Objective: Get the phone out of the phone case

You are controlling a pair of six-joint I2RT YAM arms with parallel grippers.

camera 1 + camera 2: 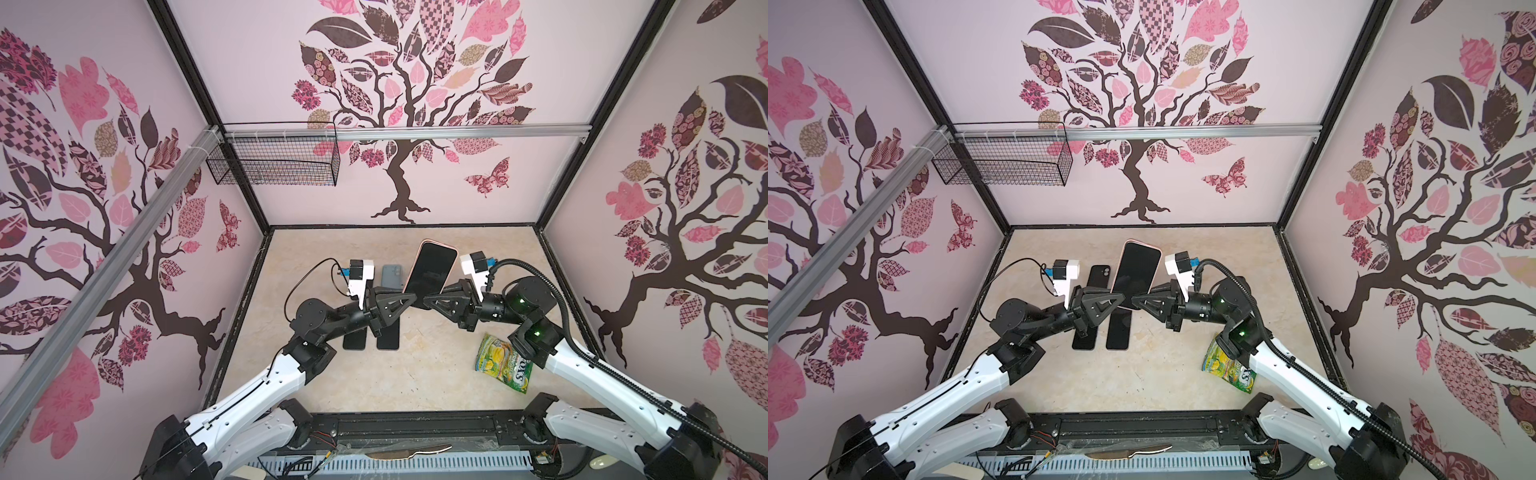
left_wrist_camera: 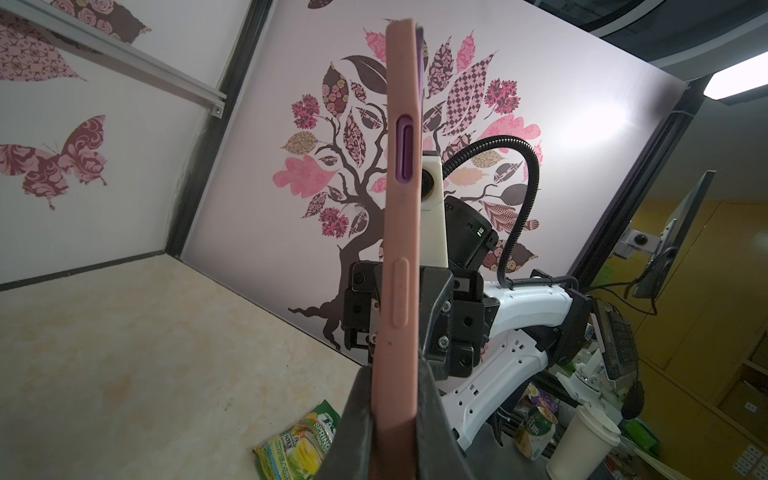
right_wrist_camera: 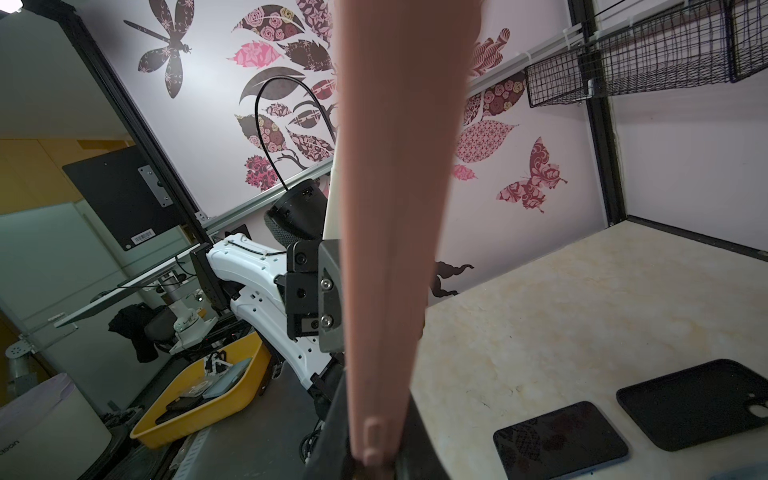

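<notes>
Pink phone case (image 2: 399, 232), phone (image 1: 430, 272) seated inside, pinched above desk (image 1: 374, 374) centre by left gripper (image 1: 409, 300) and right gripper (image 1: 430, 300); peeling an edge free likely comes next.

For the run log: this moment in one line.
left gripper: shut on pink case | right gripper: shut on pink case | phone: in case, off table

One cased phone (image 1: 430, 270) — two bare phones (image 1: 388, 336), one black case (image 1: 354, 338), one grey case — one snack packet (image 1: 503, 365).

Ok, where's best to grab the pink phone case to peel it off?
Probably the pink phone case rim at the free far corner, coming from its back: the phone faces screen-up, and the left end effector and right end effector clamp its near long edges.
</notes>
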